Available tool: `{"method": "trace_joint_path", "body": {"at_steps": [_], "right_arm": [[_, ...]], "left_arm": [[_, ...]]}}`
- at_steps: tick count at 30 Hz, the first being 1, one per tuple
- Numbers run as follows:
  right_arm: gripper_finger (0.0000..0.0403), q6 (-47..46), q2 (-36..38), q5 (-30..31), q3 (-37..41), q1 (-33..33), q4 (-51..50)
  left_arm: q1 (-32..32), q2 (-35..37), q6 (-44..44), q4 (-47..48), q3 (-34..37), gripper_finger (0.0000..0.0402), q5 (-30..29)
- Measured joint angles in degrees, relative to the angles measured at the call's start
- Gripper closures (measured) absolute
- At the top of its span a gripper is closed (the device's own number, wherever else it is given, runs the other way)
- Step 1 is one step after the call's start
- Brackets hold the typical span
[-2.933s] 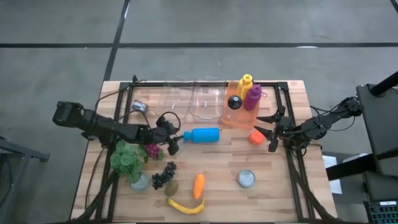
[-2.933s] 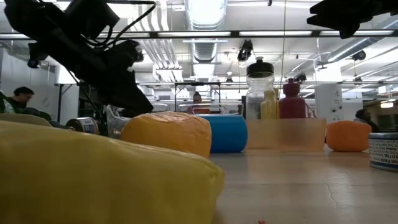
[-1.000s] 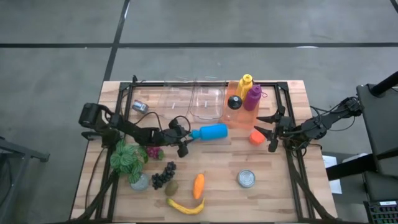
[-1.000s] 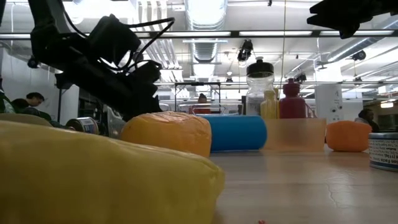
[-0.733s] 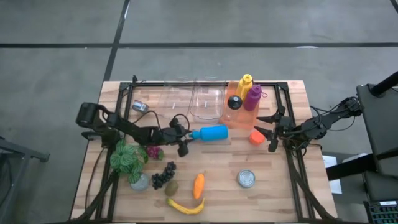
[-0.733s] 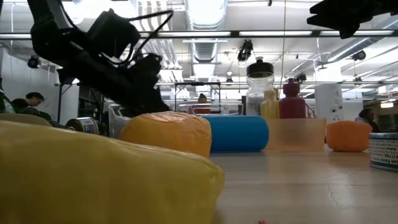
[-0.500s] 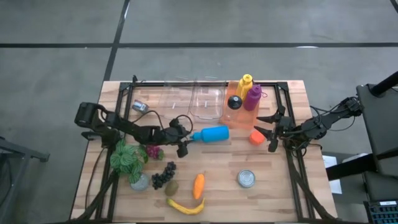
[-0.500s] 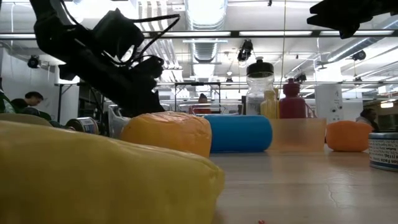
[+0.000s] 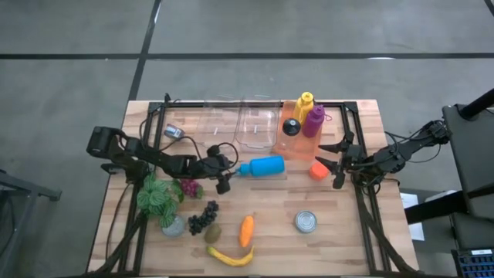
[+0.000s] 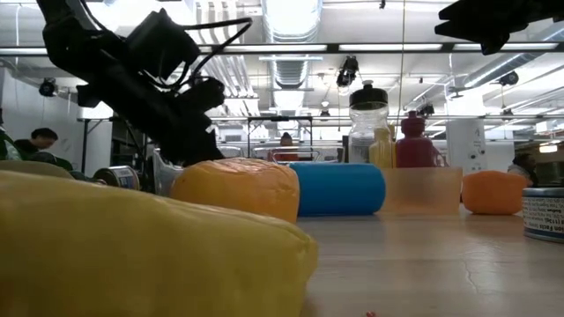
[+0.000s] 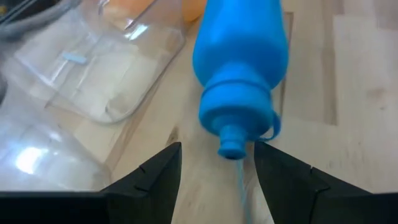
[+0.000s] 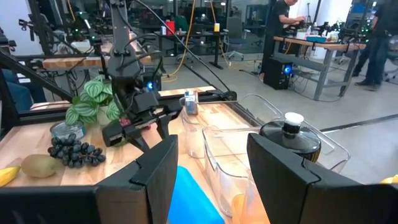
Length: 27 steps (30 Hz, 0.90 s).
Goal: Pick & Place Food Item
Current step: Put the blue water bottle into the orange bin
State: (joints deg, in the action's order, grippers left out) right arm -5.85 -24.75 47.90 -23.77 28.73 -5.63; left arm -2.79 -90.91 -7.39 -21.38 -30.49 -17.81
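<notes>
Our left gripper (image 11: 214,163), fingers spread and empty, faces the blue bottle (image 9: 262,165)'s spout; clear containers (image 9: 231,123) crowd behind the bottle.

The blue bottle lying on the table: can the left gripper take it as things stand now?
Probably yes. The left gripper is open, and the blue bottle points its cap between the fingers with nothing in between; the clear containers lie aside.
</notes>
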Motion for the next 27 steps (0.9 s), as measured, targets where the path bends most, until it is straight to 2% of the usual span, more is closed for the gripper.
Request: {"method": "trace_joint_path", "body": {"at_steps": [12, 27], "right_arm": [[0.0213, -0.03, -0.14, 0.0, 0.0, 0.0, -0.02], [0.0213, -0.08, -0.22, 0.0, 0.0, 0.0, 0.0]], "left_arm": [[0.17, 0.0, 2.77, -1.57, -0.25, 0.0197, 2.0], [2.47, -5.4, 6.74, -7.42, -0.51, 0.0197, 2.48]]}}
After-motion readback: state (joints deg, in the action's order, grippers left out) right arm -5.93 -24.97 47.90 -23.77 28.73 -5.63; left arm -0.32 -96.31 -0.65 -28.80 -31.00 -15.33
